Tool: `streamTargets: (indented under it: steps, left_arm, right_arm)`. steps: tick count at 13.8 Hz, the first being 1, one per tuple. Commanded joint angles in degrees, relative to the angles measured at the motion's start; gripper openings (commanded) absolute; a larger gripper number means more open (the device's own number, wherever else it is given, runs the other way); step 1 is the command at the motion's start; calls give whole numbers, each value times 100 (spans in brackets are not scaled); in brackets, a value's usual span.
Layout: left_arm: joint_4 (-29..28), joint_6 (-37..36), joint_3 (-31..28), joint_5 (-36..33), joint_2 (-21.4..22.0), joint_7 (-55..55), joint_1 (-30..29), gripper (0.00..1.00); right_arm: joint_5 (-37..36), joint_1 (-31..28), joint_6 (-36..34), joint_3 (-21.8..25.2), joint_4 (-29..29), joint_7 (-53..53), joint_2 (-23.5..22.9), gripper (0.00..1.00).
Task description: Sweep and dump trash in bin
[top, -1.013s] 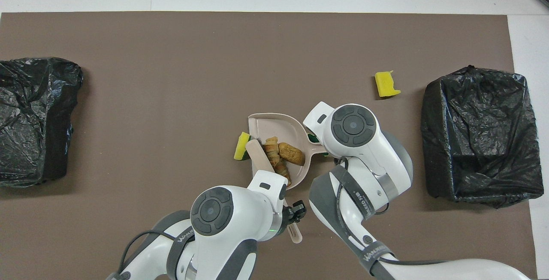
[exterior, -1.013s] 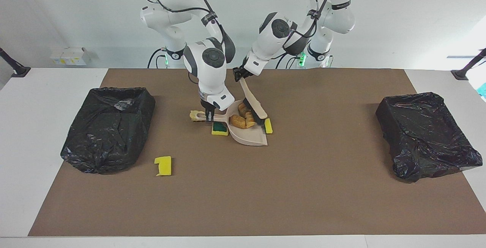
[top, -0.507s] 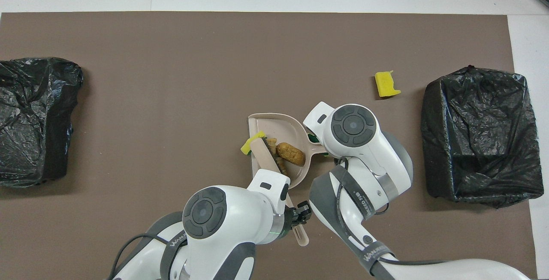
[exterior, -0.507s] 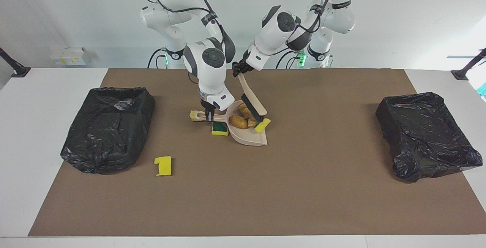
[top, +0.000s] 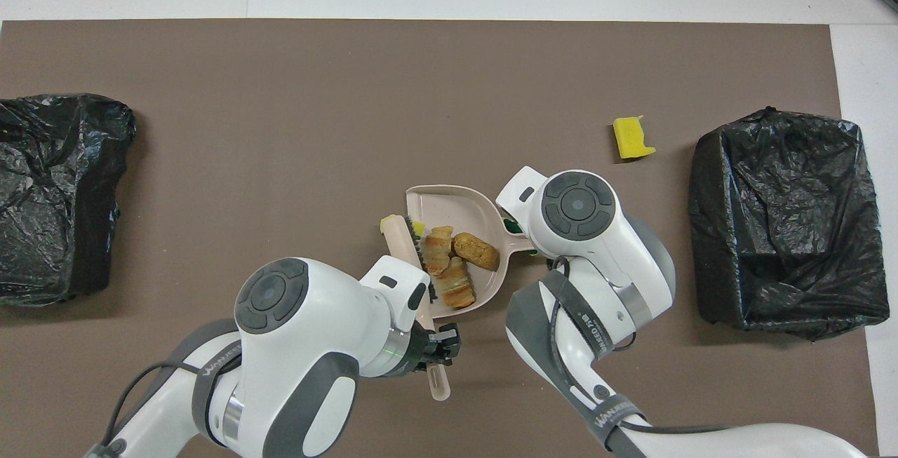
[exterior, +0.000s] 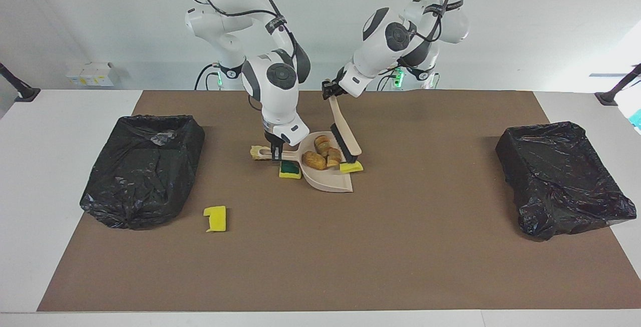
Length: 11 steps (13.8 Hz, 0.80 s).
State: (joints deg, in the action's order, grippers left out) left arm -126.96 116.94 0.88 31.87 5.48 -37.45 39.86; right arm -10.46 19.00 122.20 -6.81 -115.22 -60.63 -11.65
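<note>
Left claw [exterior: 334, 90]: pinching the beige black-bristled hand brush [exterior: 345, 136], its long axis tilting down toward the yellow sponge scrap [exterior: 351, 167].
Right claw [exterior: 275, 153]: pinching the beige plastic dustpan [exterior: 328, 181] by its handle, pan mouth facing the left arm's end.

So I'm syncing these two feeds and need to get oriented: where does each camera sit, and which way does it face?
Facing view: high across the table, looking at both arm bases; the right gripper holds the dustpan.
Overhead view: above the robots' end, looking steeply down; arms enter from below, and the left gripper holds the brush.
Shared: dustpan, brush, both bins, half a turn apart.
</note>
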Motion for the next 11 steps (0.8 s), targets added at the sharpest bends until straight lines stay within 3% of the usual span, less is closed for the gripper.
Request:
streamTargets:
  steps: [1,5,9,11]
  left_arm:
    - [-57,-495,26,-812,155,526,-276,0]
    - [-451,-856,18,-946,410,1931,-655,0]
    - [-962,-970,18,-1401,761,2750,-734,0]
    - [-980,-1242,26,-1771,779,3443,-1083,0]
  right_arm:
    - [-141,-63,94,-40,-194,157,146,0]
    - [-141,-63,102,-40,-203,157,154,0]
    - [-141,-72,102,-40,-211,157,154,0]
    - [-141,-72,102,-40,-220,157,154,0]
